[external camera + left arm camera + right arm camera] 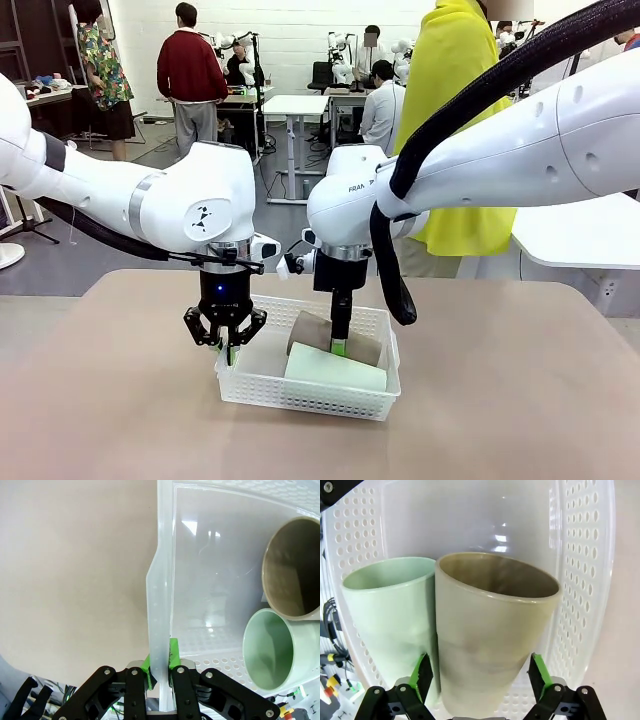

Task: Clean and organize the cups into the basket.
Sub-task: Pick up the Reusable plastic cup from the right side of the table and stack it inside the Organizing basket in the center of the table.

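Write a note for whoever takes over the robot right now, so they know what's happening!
Left tool: shut, pinching the side wall of the shallow white lattice plastic basket.
Right tool: open, with a pad on either side of the tall brown cardboard-coloured cup, not gripping it.
Things: the brown cup and the pale mint green tumbler cup lie on their sides, side by side, inside the basket.
Done: both cups are in.
Left: probably lift the right tool away, then let go of the basket.

Laboratory hall: white worktables [295, 104] stand on a grey floor [150, 185], with people [192, 70] standing and seated at cluttered workstations [240, 98] behind.
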You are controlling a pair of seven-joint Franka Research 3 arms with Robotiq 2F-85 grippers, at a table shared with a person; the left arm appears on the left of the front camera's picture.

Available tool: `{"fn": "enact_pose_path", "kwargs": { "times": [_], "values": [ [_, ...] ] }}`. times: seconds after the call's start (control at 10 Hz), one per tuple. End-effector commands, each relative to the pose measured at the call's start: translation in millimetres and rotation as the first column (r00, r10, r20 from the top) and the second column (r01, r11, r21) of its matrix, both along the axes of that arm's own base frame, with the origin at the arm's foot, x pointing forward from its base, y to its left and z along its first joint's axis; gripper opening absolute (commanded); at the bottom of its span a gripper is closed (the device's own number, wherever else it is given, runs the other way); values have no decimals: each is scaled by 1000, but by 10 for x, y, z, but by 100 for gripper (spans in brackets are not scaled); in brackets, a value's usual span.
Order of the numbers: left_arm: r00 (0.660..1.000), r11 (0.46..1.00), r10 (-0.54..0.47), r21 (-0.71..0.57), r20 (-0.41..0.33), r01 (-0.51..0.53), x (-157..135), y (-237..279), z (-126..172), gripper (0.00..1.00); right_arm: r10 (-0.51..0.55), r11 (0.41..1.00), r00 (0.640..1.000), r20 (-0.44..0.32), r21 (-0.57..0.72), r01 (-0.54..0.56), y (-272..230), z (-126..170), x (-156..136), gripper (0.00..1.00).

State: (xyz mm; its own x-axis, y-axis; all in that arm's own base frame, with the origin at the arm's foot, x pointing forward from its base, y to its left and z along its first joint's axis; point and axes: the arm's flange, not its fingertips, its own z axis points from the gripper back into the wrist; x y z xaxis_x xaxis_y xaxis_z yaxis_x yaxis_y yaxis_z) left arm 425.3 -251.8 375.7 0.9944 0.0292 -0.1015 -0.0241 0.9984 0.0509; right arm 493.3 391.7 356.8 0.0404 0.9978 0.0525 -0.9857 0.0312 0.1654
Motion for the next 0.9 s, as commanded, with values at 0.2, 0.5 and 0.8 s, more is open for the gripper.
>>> {"fn": "enact_pose_path", "kwargs": {
  "times": [0.2,0.5,0.8],
  "values": [
    [1000,1000,1,1,10,-1,11,3,28,0,8,1000,999,36,23,-9,-80,84,-12,100],
    [1000,1000,1,1,10,-1,11,3,28,0,-132,982,985,116,147,114,-896,844,-284,100],
    [1000,1000,1,1,10,-1,11,3,28,0,-121,930,990,68,356,89,-2051,1285,-625,100]
  ]
}}
